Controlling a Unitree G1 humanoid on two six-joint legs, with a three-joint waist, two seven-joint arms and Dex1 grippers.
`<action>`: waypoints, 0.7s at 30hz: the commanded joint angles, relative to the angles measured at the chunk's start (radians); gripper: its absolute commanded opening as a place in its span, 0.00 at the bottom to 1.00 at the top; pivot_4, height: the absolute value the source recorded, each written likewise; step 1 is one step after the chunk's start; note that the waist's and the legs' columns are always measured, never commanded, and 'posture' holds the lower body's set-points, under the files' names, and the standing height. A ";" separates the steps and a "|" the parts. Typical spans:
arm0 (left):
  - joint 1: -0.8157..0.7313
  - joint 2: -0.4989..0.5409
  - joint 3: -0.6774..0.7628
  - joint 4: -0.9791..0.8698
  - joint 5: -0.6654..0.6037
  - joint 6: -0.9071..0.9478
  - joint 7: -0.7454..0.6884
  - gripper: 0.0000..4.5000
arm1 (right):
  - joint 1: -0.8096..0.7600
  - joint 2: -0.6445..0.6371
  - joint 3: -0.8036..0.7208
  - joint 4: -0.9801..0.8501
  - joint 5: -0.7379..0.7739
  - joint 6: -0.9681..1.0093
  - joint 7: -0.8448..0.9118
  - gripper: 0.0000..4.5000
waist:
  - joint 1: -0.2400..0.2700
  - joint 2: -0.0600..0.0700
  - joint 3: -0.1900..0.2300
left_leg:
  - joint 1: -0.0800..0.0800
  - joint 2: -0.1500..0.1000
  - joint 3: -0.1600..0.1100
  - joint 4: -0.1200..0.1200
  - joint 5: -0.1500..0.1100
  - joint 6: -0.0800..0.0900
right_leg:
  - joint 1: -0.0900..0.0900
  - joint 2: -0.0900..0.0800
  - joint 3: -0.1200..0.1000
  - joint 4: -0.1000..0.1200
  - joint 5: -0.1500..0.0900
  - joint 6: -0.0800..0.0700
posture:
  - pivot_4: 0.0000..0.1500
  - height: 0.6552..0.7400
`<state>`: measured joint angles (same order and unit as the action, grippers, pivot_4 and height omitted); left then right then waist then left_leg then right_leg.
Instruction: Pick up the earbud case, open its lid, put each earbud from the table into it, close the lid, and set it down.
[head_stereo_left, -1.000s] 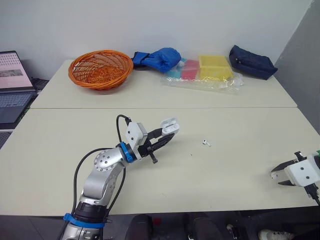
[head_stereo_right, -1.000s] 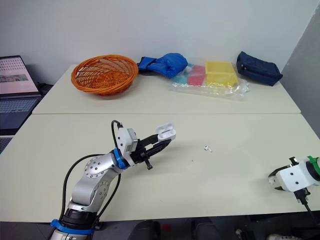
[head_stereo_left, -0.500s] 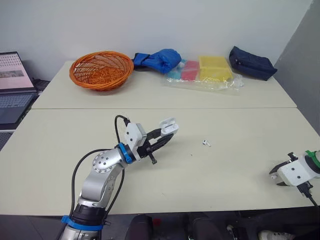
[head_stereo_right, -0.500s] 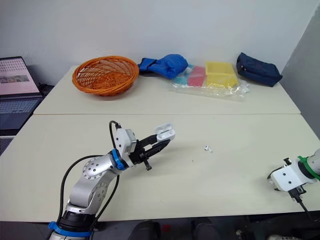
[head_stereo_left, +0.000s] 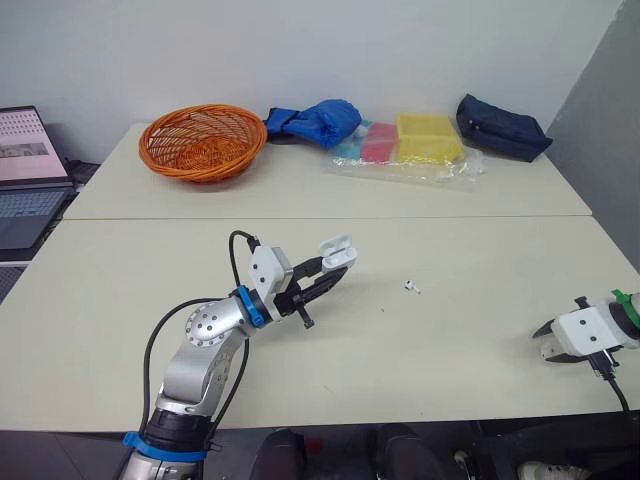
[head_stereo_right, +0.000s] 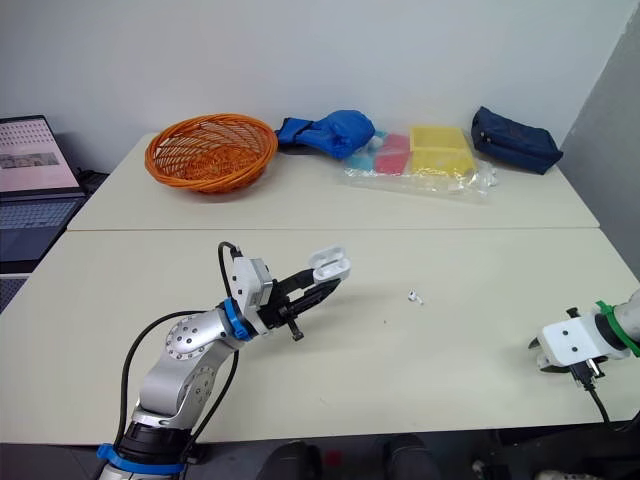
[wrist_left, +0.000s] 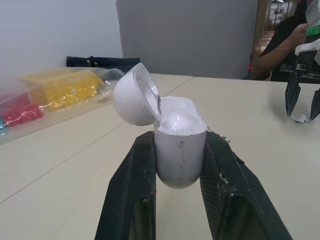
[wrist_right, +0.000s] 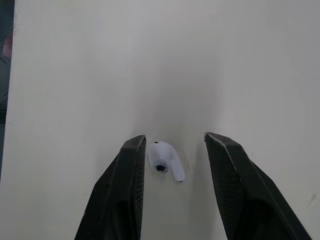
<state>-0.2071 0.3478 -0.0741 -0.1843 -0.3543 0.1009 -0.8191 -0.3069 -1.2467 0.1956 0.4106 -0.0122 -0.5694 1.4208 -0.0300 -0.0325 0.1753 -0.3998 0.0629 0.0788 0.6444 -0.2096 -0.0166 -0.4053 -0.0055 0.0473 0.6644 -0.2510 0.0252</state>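
- The left hand (head_stereo_left: 330, 270) is clamped on the earbud case (wrist_left: 179, 150), one black finger on each side, and holds it upright above the tabletop (head_stereo_left: 450, 340).
- The case's lid (wrist_left: 134, 95) is hinged open and tilted back.
- The right hand (wrist_right: 172, 140) is at the tabletop's near right edge, its fingers spread apart and gripping nothing.
- An earbud (wrist_right: 166, 166) lies on the tabletop between those fingers, closer to one of them.
- A second earbud (head_stereo_left: 412, 287) lies on the tabletop between the two hands, nearer the case.
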 joint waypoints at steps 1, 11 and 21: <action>-0.020 -0.007 0.004 -0.010 -0.014 -0.020 -0.003 0.18 | -0.010 -0.020 -0.041 -0.023 0.026 0.016 0.009 0.42 | 0.000 0.000 0.000 | 0.000 0.000 0.000 0.000 0.000 0.000 | 0.000 0.000 0.000 0.000 0.000 0.000 | 1.00 1.00; -0.027 -0.012 -0.002 -0.011 -0.013 -0.016 -0.001 0.18 | -0.112 0.019 -0.033 0.078 -0.030 -0.004 -0.027 0.42 | -0.001 0.000 0.000 | 0.000 0.000 0.001 0.000 0.000 0.000 | 0.000 0.000 0.000 0.000 0.000 0.000 | 1.00 1.00; -0.027 -0.015 -0.004 -0.013 -0.012 -0.014 0.001 0.18 | -0.002 -0.052 -0.034 0.016 0.017 -0.032 0.088 0.42 | 0.000 0.000 0.000 | 0.000 0.000 0.001 -0.001 0.000 0.000 | 0.000 -0.001 0.000 -0.001 0.000 0.000 | 1.00 1.00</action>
<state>-0.2211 0.3394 -0.0769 -0.1757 -0.3541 0.1009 -0.8186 -0.3132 -1.2750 0.1817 0.4477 -0.0085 -0.5863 1.4851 -0.0296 -0.0325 0.1754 -0.3999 0.0628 0.0803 0.6436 -0.2097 -0.0166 -0.4057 -0.0066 0.0475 0.6638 -0.2512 0.0250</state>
